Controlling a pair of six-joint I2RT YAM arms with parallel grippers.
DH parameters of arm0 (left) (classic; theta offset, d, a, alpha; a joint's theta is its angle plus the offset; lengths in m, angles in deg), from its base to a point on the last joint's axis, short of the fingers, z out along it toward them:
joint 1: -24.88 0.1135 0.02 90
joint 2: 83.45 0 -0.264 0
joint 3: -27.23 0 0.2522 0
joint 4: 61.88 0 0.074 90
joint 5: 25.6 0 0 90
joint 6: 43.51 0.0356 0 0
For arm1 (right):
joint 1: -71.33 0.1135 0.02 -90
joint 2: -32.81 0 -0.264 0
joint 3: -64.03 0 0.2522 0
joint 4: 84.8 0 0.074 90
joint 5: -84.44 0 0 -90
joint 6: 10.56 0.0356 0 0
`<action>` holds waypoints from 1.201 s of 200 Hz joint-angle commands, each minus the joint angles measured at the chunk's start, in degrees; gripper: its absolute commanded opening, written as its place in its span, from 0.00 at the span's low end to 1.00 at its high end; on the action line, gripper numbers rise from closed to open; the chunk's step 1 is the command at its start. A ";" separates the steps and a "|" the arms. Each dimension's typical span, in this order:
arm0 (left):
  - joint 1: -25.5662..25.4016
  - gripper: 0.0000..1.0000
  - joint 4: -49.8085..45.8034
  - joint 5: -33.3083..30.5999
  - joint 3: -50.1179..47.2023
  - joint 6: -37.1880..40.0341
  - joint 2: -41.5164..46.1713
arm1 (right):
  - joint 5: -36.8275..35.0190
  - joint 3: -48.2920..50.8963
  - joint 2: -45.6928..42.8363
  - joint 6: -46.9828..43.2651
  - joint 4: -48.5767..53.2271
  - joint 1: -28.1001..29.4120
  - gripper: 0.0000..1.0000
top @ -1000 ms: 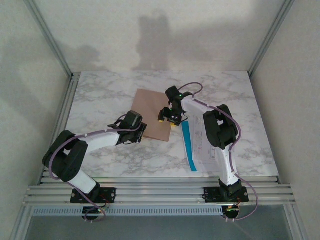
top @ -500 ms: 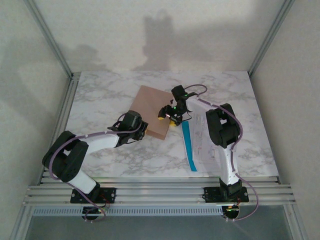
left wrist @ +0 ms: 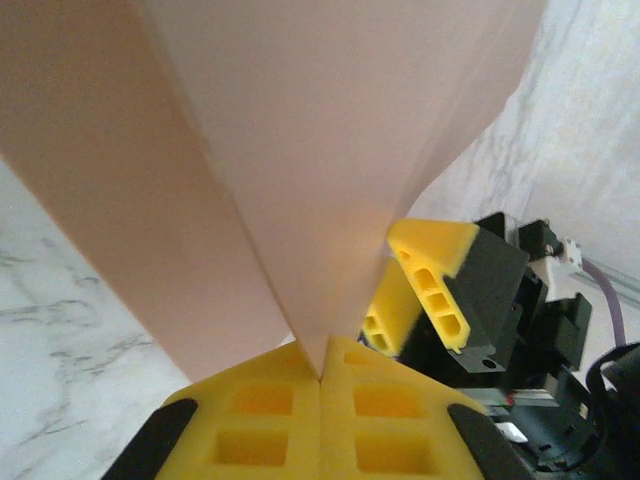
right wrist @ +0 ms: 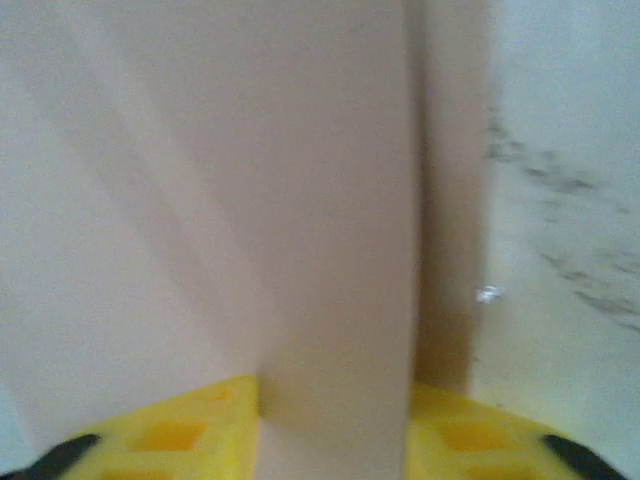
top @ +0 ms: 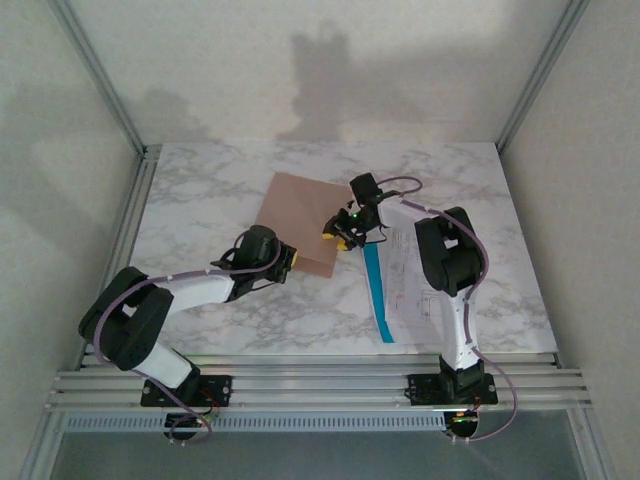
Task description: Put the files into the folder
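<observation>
The pinkish-brown folder (top: 298, 212) lies on the marble table, its near corner pinched in my left gripper (top: 291, 259), which is shut on it. In the left wrist view the folder (left wrist: 300, 150) splits into two leaves above my closed yellow pads (left wrist: 322, 376). My right gripper (top: 341, 236) is at the folder's right edge. Its yellow pads stand apart, with a blurred leaf of the folder (right wrist: 250, 200) between them (right wrist: 335, 420). The files, white printed sheets (top: 408, 290) with a blue strip (top: 375, 290), lie flat to the right beneath the right arm.
Aluminium frame rails (top: 320, 385) run along the near edge and up both sides of the table (top: 200, 190). White walls close in the back and sides. Bare marble lies left of the folder and behind it.
My left gripper has closed on the folder's near corner. My right gripper has narrowed and shifted slightly right along the folder's edge. The folder has turned a little.
</observation>
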 commanded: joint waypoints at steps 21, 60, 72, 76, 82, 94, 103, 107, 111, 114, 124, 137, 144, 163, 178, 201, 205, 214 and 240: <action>-0.64 0.00 0.59 4.08 0.29 0.43 2.71 | -0.06 1.27 -4.60 6.53 -3.40 0.02 0.00; -0.77 0.70 -29.19 -3.60 13.47 15.13 5.42 | -1.46 -0.21 -5.74 7.65 0.33 0.02 0.00; -1.01 0.75 -36.57 -7.04 17.01 20.49 5.91 | -2.13 -1.39 -5.77 7.21 2.40 0.03 0.00; -1.13 0.76 -38.19 -7.94 17.95 22.51 6.06 | -2.30 -1.72 -5.84 7.20 3.02 0.00 0.00; -1.42 0.77 -40.11 -9.10 19.17 25.71 6.24 | -2.48 -2.18 -5.85 7.03 3.81 0.00 0.00; -2.82 0.77 -41.21 -9.43 21.82 34.48 5.89 | -3.09 -3.82 -5.69 6.69 6.21 -0.05 0.00; -4.56 0.77 -41.72 -9.55 24.45 42.13 4.89 | -3.25 -5.10 -5.41 6.50 7.98 -0.03 0.00; -5.71 0.78 -43.02 -10.86 25.87 45.55 4.24 | -3.34 -5.84 -5.21 6.37 8.91 0.03 0.00; -6.97 0.78 -44.56 -12.42 27.53 48.90 3.48 | -3.37 -6.62 -5.01 6.18 10.00 -0.01 0.00; -7.86 0.78 -45.74 -13.63 28.79 51.08 2.84 | -3.44 -7.23 -4.81 6.08 10.71 0.02 0.00; -11.12 0.79 -49.61 -18.25 32.44 58.23 0.29 | -3.69 -9.24 -4.04 5.54 13.13 -0.02 0.00; -14.60 0.79 -53.28 -24.76 35.67 65.75 -3.12 | -4.07 -11.31 -3.37 5.04 15.77 0.03 0.00; -16.22 0.80 -54.39 -27.98 36.70 68.81 -4.71 | -4.19 -12.31 -3.02 4.85 16.99 -0.04 0.00; -18.74 0.82 -54.88 -35.96 38.09 73.91 -8.18 | -4.02 -13.74 -2.38 4.78 18.44 0.00 0.00; -19.13 0.87 -53.49 -39.43 38.98 76.27 -10.26 | -3.64 -14.01 -2.26 5.06 18.48 0.01 0.00; -19.02 0.88 -53.18 -46.08 41.84 77.34 -14.71 | -3.27 -14.15 -2.40 5.20 18.55 -0.04 0.00; -19.05 0.87 -53.18 -46.80 42.42 77.55 -15.52 | -3.25 -14.16 -2.42 5.20 18.63 -0.03 0.00; -19.03 0.86 -53.04 -48.21 43.61 78.01 -17.38 | -3.12 -14.11 -2.60 5.22 18.74 -0.02 0.00; -19.22 0.78 -50.98 -49.42 45.15 79.96 -20.65 | -2.62 -13.94 -2.77 5.41 18.62 0.03 0.00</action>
